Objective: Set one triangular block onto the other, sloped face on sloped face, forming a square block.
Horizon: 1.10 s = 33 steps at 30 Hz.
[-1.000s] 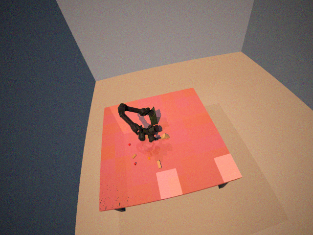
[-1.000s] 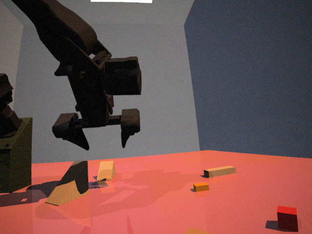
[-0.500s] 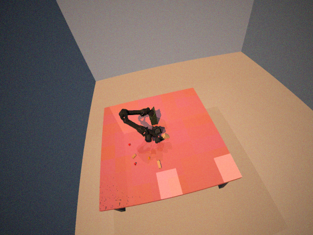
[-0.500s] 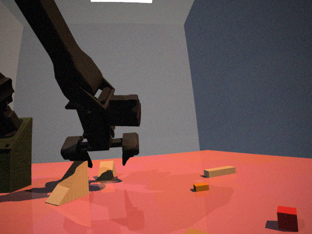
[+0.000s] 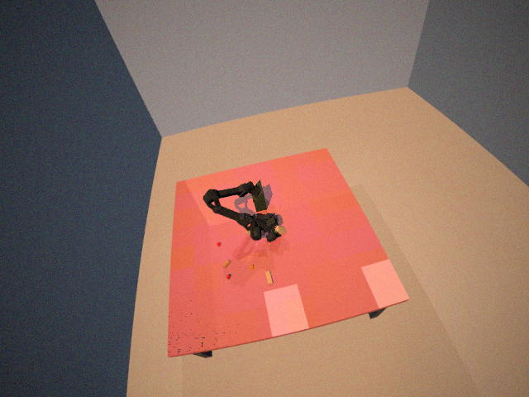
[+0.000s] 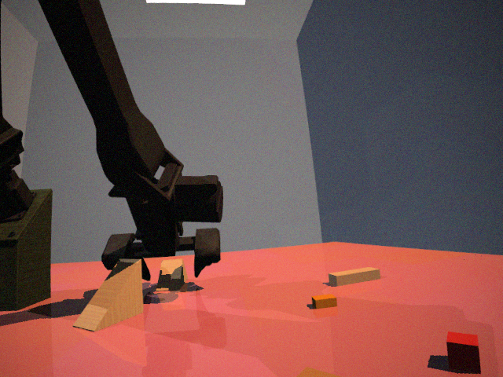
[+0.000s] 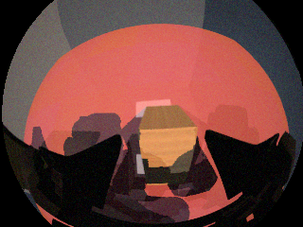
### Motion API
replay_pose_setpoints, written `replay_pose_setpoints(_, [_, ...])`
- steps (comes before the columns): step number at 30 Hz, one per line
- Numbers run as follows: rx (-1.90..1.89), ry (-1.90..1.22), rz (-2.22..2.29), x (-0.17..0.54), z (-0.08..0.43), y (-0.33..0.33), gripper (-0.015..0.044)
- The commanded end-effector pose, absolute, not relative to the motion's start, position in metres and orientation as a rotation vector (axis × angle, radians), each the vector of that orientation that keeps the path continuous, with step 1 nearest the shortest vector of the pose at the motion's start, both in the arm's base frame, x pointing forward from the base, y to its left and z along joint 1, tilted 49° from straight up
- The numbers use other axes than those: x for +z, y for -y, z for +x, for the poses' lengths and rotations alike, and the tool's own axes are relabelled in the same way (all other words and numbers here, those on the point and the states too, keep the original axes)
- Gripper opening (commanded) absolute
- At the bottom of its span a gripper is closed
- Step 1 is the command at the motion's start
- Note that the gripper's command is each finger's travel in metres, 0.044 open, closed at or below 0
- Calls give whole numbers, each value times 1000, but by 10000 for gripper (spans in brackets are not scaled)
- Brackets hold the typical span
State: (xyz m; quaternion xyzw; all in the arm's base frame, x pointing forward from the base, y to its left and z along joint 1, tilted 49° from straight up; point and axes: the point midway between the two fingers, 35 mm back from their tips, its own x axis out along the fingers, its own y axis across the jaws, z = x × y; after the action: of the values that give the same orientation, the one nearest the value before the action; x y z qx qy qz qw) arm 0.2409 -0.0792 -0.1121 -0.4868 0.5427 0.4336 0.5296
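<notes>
The gripper [image 6: 172, 277] [image 7: 164, 134] is open and low, pointing down. Its fingers stand on either side of the far triangular block [image 5: 280, 229] [image 6: 172, 269] [image 7: 168, 142], with gaps on both sides in the wrist view. This block is pale wood with a lit sloped face, partly in shadow, and rests on the table [image 5: 324, 239] [image 6: 259, 345]. The near triangular block [image 5: 248, 232] [image 6: 122, 296] rests apart from it with its slope facing up; the hand hides most of it in the top view. In the exterior view one finger shows just behind its high end; contact cannot be told.
A long beige bar [image 5: 269, 277] [image 6: 354, 276], a small orange block [image 5: 252, 266] [image 6: 324, 301], a red block [image 5: 228, 275] [image 6: 463, 352], a tan block [image 5: 226, 263] and another small red block [image 5: 218, 244] lie on the table. The dark green arm base [image 5: 259, 200] [image 6: 34, 251] stands behind the blocks.
</notes>
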Motion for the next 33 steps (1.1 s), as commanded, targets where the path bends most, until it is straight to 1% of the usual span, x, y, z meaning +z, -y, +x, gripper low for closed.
replay_pose_setpoints(1, [1035, -1296, -1162, -112, 241, 79, 361])
replay_pose_setpoints(8, [1035, -1296, -1162, -112, 241, 79, 177])
replay_pose_setpoints(14, [1035, -1296, -1162, -112, 241, 79, 137])
replay_pose_setpoints(19, [1035, -1295, -1162, -110, 242, 77, 6])
replay_pose_setpoints(33, [1035, -1291, -1160, -67, 253, 28, 0])
